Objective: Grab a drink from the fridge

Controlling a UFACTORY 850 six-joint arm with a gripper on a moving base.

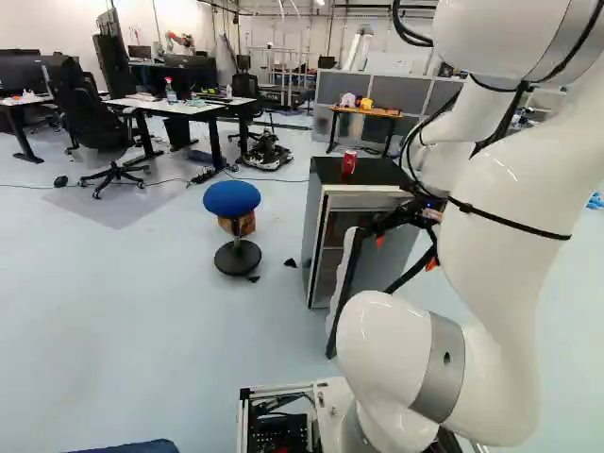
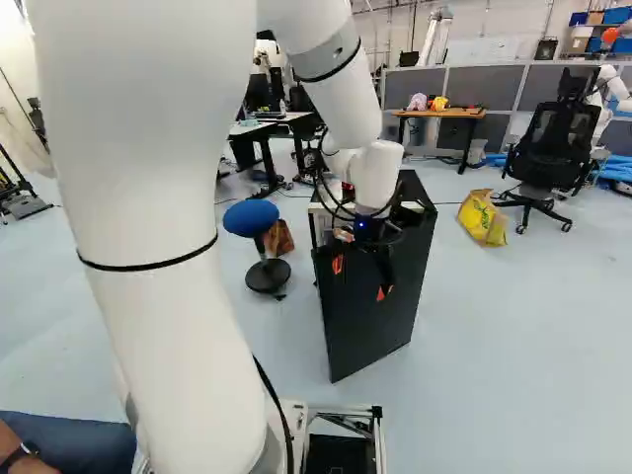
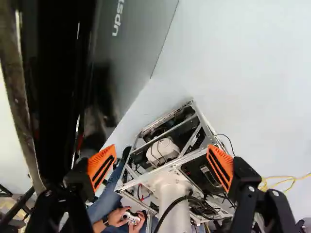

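Note:
The small dark fridge (image 1: 394, 253) stands ahead of the base; in the left base view its shelved front shows, though I cannot make out single drinks inside. A door (image 1: 343, 274) with a white inner side seems to stand swung out towards the base. On the fridge top is a red can (image 1: 349, 163). My gripper (image 1: 406, 253) hangs low by the door and the fridge's side, also seen in the right base view. Seen from the wrist, the gripper (image 3: 162, 167) is open with nothing between its fingers; a dark panel edge (image 3: 58, 97) runs close beside one finger.
A blue stool (image 1: 232, 198) stands beside the fridge. Beyond are desks (image 1: 175, 106), a wooden table (image 2: 439, 113), a yellow bag (image 2: 483, 217) and an office chair (image 2: 551, 148). The wrist view shows the base's frame (image 3: 194, 108) below. Another robot stands at the far right.

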